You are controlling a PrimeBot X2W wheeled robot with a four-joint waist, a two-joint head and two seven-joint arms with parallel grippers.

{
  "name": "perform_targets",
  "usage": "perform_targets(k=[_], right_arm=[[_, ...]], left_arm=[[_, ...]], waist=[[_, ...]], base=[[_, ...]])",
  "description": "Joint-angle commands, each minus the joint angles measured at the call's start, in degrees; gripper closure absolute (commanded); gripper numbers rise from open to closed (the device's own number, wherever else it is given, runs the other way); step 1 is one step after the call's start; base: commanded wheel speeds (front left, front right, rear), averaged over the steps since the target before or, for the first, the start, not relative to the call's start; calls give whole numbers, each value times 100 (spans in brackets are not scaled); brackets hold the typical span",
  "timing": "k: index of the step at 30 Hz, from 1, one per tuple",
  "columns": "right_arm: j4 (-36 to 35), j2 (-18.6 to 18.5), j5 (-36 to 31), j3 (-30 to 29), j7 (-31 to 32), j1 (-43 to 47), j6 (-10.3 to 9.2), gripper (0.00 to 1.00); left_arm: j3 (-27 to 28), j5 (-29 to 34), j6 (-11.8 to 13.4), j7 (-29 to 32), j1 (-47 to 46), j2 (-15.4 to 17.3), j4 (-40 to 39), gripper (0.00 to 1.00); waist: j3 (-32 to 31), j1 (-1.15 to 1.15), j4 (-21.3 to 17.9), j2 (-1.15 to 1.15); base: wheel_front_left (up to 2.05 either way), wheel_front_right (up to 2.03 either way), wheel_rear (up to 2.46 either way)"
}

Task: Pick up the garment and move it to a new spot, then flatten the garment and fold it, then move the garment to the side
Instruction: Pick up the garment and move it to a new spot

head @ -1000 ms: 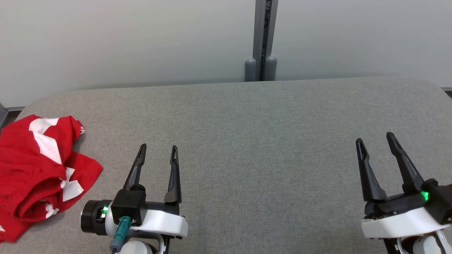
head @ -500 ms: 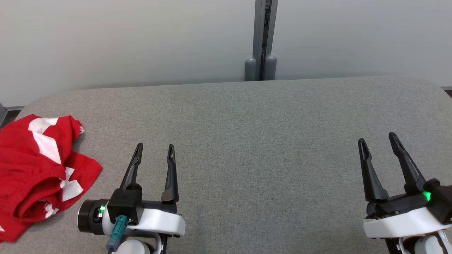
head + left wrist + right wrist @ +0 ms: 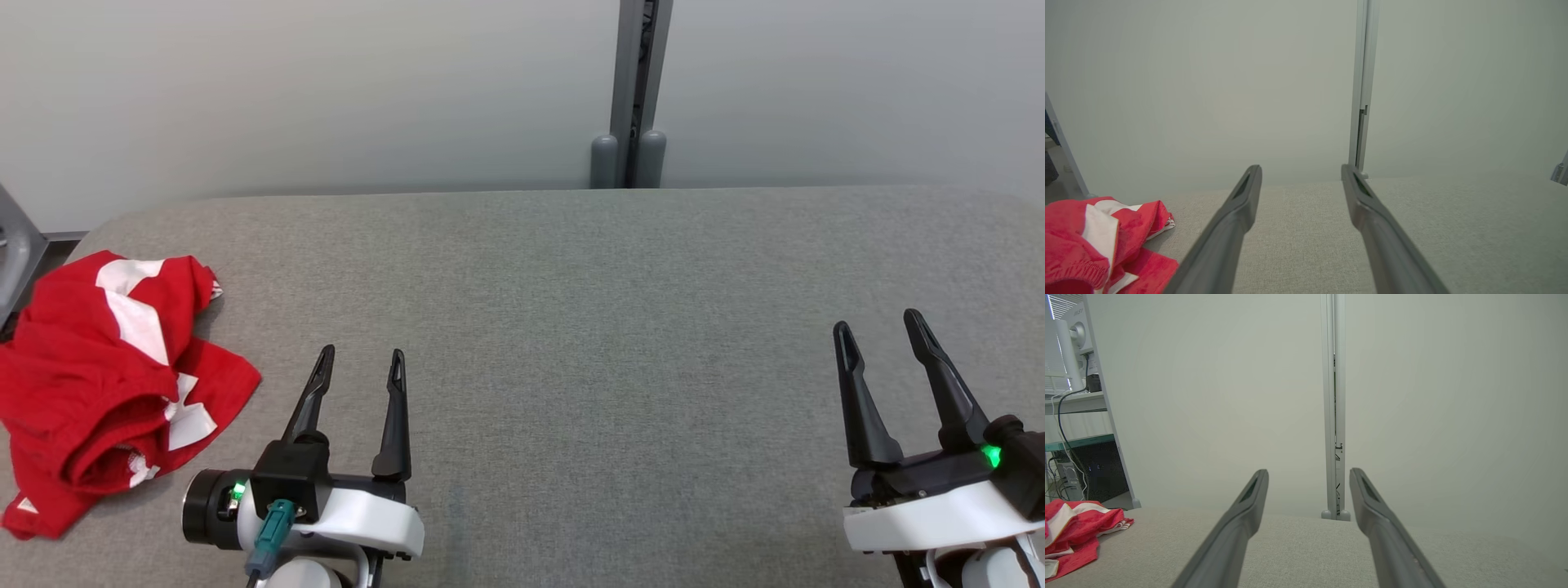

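In the head view, the garment (image 3: 98, 384) — red cloth with white patches — lay crumpled in a loose heap at the left end of the grey padded table (image 3: 571, 327), with one edge close to the table's left rim. The left gripper (image 3: 363, 353) sat at the lower left, just right of the heap and apart from it, its two dark fingers spread wide with nothing between them. The right gripper (image 3: 877, 321) sat at the lower right, well away from the garment, its fingers likewise parted wide and empty. A small green light glowed on each wrist. Behind the table stood pale wall panels (image 3: 326, 82) joined by a grey post (image 3: 637, 82). In the left wrist view, that arm's own fingers rose from the bottom edge, held wide apart over bare grey fabric; the red and white cloth bunched at the lower left corner, beside the left-hand finger, though whether the two touched could not be told. The post stood against the wall beyond the far edge. In the right wrist view, the fingers were again spread wide with only bare table between them, and the garment showed small at the far lower left, resting on the table's end. Past it — beyond the panel's edge — a monitor (image 3: 1069, 330) stood on a desk with cables hanging down.
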Motion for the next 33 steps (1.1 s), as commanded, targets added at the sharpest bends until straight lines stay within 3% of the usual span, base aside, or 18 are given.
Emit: perform_targets(k=[1,13,33], right_arm=[[13,-17,40,-28,-28,60,10,0],[1,-69,155,-4,-28,94,10,0],[30,-62,269,-52,-28,194,10,0]], left_arm=[[37,37,-25,-24,-93,27,19,0],[343,223,-443,-19,-50,26,-92,0],[581,243,-315,-19,123,24,-55,0]], waist=[[-3,0,38,0],[13,0,482,0],[-12,0,1878,0]], base=[[0,0,0],[0,0,0],[0,0,0]])
